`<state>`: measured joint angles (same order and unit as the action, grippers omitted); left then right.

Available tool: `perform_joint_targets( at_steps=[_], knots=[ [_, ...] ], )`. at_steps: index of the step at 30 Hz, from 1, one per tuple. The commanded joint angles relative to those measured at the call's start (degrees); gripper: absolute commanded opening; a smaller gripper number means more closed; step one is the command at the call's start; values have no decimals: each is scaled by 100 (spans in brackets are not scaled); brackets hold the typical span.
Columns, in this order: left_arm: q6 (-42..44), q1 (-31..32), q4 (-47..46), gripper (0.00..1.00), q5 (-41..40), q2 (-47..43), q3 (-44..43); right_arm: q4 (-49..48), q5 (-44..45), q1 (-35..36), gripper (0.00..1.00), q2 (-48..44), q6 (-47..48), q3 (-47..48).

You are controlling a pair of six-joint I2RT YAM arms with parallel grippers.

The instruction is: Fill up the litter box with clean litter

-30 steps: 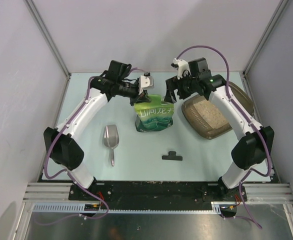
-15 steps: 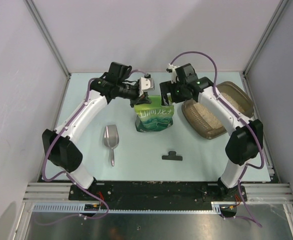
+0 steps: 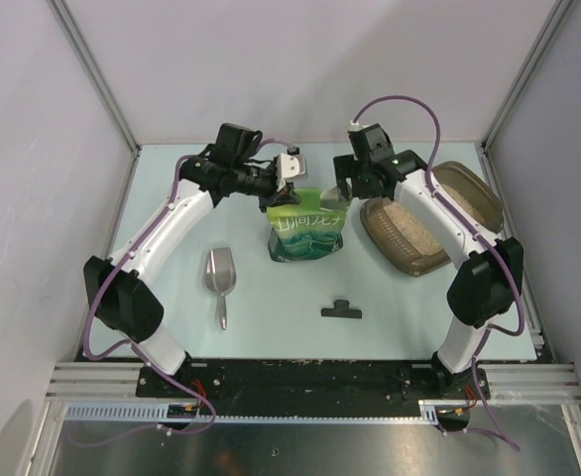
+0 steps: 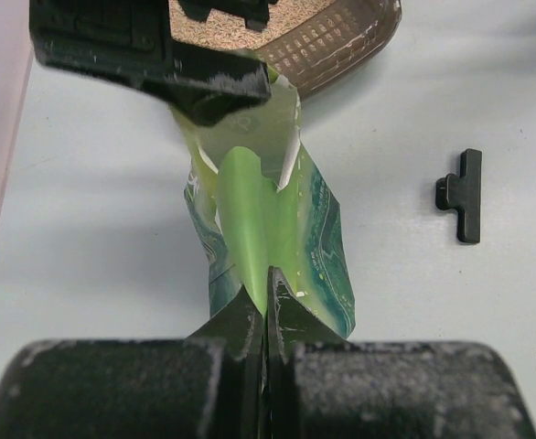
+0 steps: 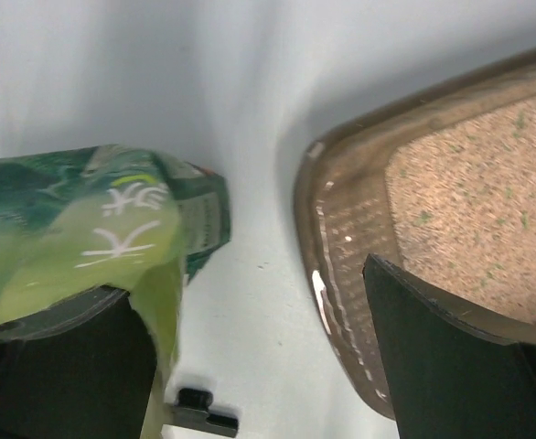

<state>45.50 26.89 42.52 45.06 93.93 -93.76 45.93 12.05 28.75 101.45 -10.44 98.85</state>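
Note:
The green bag (image 3: 306, 234) stands at mid-table, its top held open. My left gripper (image 3: 284, 195) is shut on the bag's top left edge; the left wrist view shows the closed jaws pinching the bag (image 4: 273, 229). At the bag's top right corner, my right gripper (image 3: 343, 195) stands open. In the right wrist view its left finger (image 5: 58, 366) lies against the bag (image 5: 85, 229) and its right finger (image 5: 451, 357) hangs over the litter box (image 5: 327, 219). The brown litter box (image 3: 388, 238) lies right of the bag and holds beige clean litter (image 3: 414, 223).
A silver metal scoop (image 3: 220, 277) lies on the table left of the bag. A black clip (image 3: 341, 309) lies in front of the bag, toward the near edge. The litter box reaches close to the right wall frame.
My right gripper swung left toward the bag's top, then shifted slightly back right and lower beside its corner. The left gripper kept its hold and place.

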Motion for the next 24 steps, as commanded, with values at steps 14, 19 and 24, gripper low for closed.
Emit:
perform_joint_targets(
  at_steps=[14,19,24],
  knots=[
    [-980,79,-323,40,303,-314,-274,-382,-317,-11,88,-608,665,100],
    [-1726,-61,-464,69,-575,-717,-424,-770,-994,-98,91,-951,999,345],
    [-2561,-992,-491,83,-1812,-1332,75,-918,-213,-352,94,-1066,1245,565]
  ],
)
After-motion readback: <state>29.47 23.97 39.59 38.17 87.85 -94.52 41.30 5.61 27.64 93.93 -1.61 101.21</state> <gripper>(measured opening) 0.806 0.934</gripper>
